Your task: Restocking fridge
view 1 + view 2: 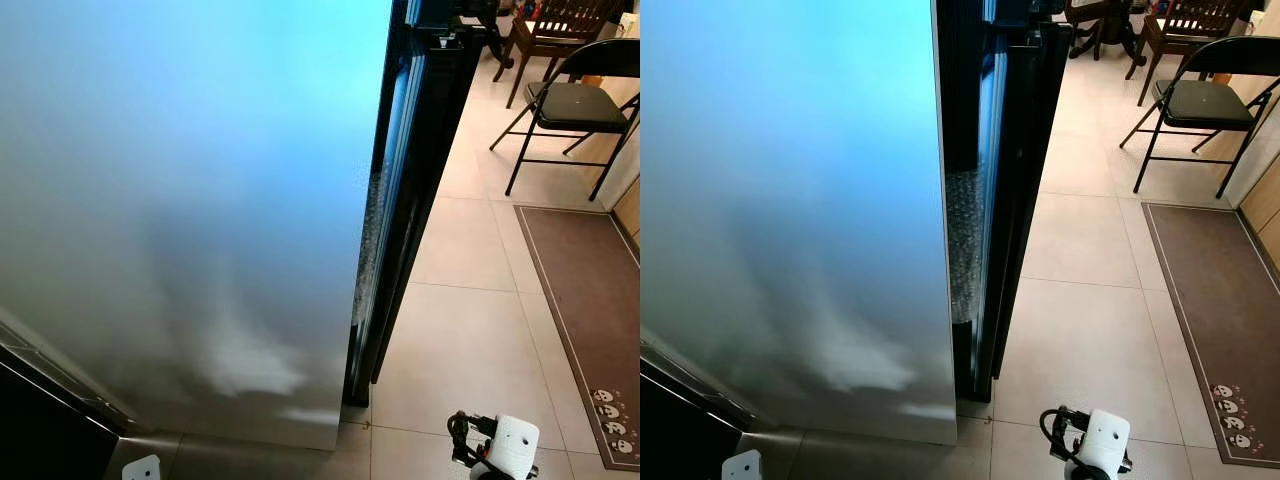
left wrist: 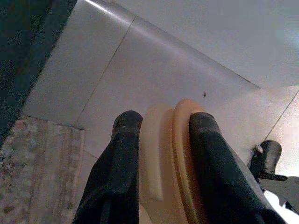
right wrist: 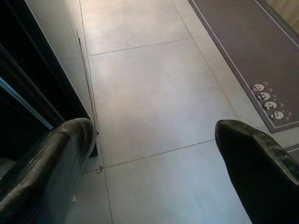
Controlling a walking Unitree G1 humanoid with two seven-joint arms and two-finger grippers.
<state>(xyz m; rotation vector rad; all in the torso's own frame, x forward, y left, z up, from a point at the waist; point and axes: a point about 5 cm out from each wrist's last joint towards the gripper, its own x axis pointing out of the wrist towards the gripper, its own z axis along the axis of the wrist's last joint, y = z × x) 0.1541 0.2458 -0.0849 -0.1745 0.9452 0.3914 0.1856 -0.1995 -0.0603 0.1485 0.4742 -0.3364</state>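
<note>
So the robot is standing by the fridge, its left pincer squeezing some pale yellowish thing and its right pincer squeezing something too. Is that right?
Not quite. The right pincer holds nothing: in the right wrist view its two black fingers stand wide apart with only floor tiles between them. The rest stands: by the fridge, the left pincer is shut on the pale yellowish thing.

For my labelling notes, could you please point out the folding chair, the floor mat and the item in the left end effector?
folding chair (image 1: 580,103), left eye view, on its dark seat.
floor mat (image 1: 1230,300), right eye view, on its brown middle.
cream-coloured item (image 2: 163,168), left wrist view, on its pale side between the fingers.
</note>
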